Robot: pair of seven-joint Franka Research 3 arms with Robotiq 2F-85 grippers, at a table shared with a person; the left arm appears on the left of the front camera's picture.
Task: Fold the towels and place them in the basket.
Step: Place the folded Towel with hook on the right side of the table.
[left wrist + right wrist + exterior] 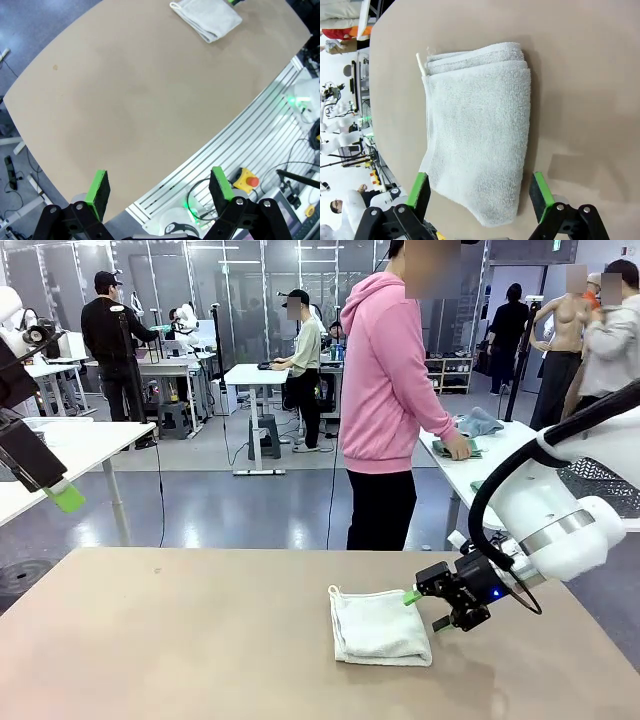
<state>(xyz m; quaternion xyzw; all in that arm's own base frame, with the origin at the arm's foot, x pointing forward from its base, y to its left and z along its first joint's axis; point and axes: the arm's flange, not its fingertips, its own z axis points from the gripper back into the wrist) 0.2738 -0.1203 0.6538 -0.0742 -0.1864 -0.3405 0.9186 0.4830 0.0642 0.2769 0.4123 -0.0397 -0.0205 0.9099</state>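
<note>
On tan tabletop [200, 640] | fluffy terry towel [480, 125] lying folded, rect. | R gripper [480, 187] hovering at its edge, released | L gripper [159, 184] hanging released

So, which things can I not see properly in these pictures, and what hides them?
1. Wire-mesh basket: front view, mostly behind the right arm; contents hidden.
2. Folded towel: left wrist view, cut by the top edge.
3. Person's dark green cloth: front view, far, partly under a hand; folds unclear.
</note>
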